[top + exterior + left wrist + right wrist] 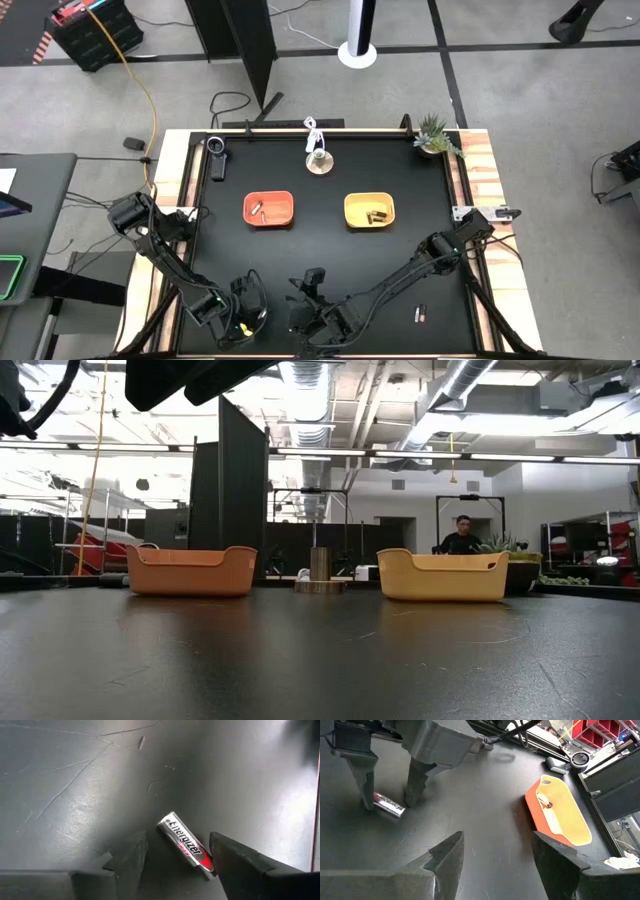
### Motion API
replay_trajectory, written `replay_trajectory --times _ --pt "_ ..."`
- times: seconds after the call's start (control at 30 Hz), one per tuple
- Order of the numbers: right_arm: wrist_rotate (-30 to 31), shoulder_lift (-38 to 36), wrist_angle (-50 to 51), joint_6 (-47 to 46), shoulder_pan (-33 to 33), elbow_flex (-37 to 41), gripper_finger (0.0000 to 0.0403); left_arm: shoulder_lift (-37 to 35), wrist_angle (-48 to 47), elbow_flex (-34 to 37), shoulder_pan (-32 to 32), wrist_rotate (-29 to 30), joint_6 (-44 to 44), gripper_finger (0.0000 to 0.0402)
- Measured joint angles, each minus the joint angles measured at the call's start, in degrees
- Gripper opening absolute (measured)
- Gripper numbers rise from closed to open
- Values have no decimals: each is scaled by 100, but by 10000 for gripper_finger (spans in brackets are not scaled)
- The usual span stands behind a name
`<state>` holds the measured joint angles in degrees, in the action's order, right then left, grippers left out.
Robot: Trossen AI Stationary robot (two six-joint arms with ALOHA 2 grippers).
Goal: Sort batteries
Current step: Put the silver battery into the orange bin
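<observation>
The left gripper (pixel 390 795) stands with fingers spread astride a silver battery (pixel 186 845) lying on the tabletop (pixel 330 260), not yet grasped. The orange tray (pixel 268 209) and yellow tray (pixel 369 211) already hold batteries. The right gripper (pixel 495 855) waits, fingers spread, empty; a dark battery (pixel 421 314) remains beside it.

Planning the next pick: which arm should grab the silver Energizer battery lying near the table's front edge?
Left. The left gripper is open and already straddles the silver battery, which lies flat on the table between its fingers. The right gripper hangs open beside it, with nothing between its fingers.
</observation>
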<state>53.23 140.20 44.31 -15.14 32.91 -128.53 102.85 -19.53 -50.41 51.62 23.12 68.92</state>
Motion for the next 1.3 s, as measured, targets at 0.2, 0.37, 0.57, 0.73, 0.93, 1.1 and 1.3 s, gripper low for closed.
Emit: replay_trajectory --times 0.2,0.37,0.57,0.73,0.93,1.1,1.3 --pt "0 0 0 2 0 0 248 0 -147 0 -7 -14 -295 172" --pt "0 0 0 2 0 0 248 -2 -220 0 -52 -39 -772 122" --pt "0 0 0 4 0 0 248 -39 -282 0 -153 -109 -1413 55" --pt "0 0 0 19 2 0 248 -307 -353 32 -165 -7 -1933 43" --pt "103 0 1 94 41 0 248 -955 -1021 90 -175 655 -2292 43" --pt "118 2 -2 166 61 0 248 -1647 -1438 66 -171 1459 -2610 43" --pt "122 2 17 200 57 0 248 -2442 -2429 52 -583 2870 -2660 43"
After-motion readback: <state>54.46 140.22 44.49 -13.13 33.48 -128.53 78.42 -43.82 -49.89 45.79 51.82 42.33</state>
